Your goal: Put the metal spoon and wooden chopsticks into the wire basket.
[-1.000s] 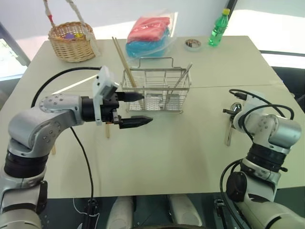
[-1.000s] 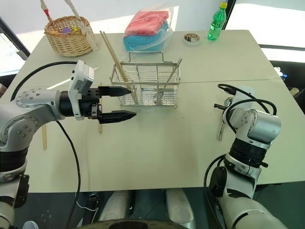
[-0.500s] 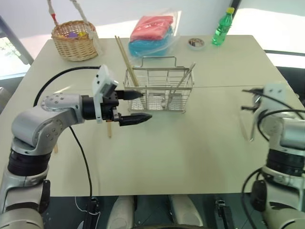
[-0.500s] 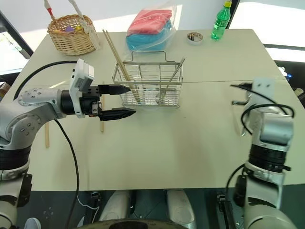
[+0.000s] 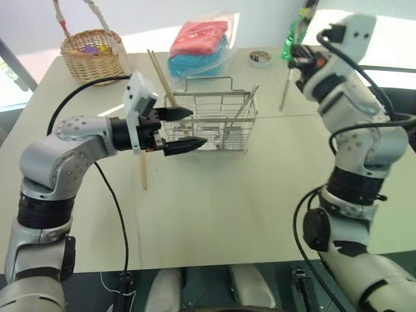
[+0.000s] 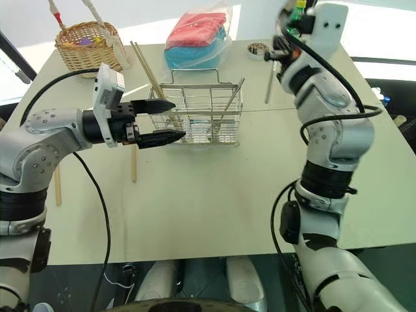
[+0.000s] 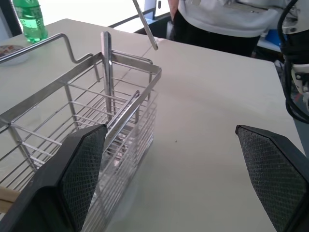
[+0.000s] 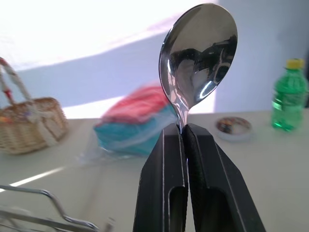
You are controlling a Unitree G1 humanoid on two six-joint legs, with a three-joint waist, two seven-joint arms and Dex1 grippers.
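Right gripper (image 8: 184,133) fingers pressed together, pinching the metal spoon (image 8: 199,53) at the neck just under the bowl; bowl stands up above the fingertips, handle (image 5: 285,88) hangs down below the gripper, held in the air past the far right corner of the wire basket (image 5: 218,120), not touching it.

Left gripper (image 5: 184,129) fingers spread wide, holding nothing, pointing level at the basket's left end, tips just beside the wire. One finger (image 7: 83,171) sits close to the basket wall in the left wrist view.

Wire basket stands upright mid-table. Two wooden chopsticks (image 5: 159,73) lean inside at its left end, tops sticking out well above the rim. A metal utensil (image 5: 240,114) leans inside at the right end. One more chopstick (image 5: 143,170) lies flat on the table (image 5: 214,208) near the left arm, another (image 6: 57,187) lies further left.

Far side of the table: wicker basket (image 5: 93,57), red and blue bag (image 5: 198,47), tape roll (image 5: 259,59), green bottle (image 7: 30,20).
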